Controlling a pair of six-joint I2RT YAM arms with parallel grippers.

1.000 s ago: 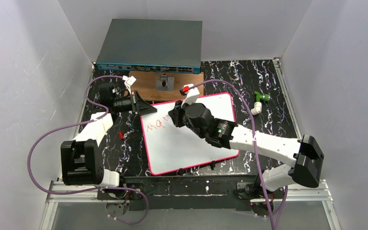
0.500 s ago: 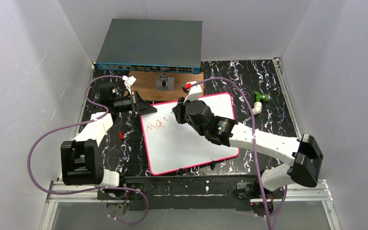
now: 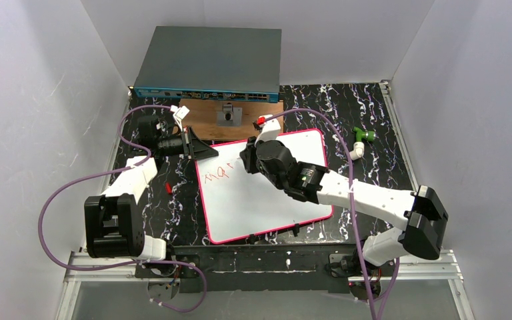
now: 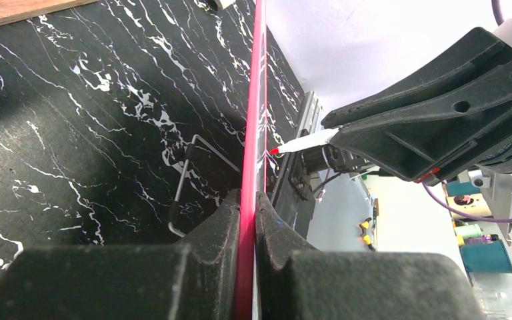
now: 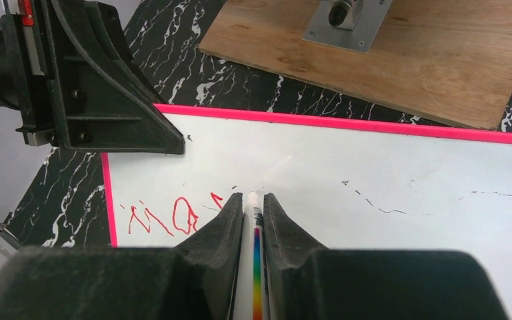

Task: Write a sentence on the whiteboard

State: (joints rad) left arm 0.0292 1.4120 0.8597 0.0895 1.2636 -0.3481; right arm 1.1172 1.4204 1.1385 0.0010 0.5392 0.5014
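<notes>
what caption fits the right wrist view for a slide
The right fingers grip a marker at the whiteboard beside the red sentence.

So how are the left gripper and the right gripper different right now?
The left gripper is shut on the rim of the whiteboard at its far left corner; the right gripper is shut on a marker. The left gripper reaches in from beside the board; the right gripper sits over its white face, beside the red sentence. Both have jaws closed on something.
</notes>
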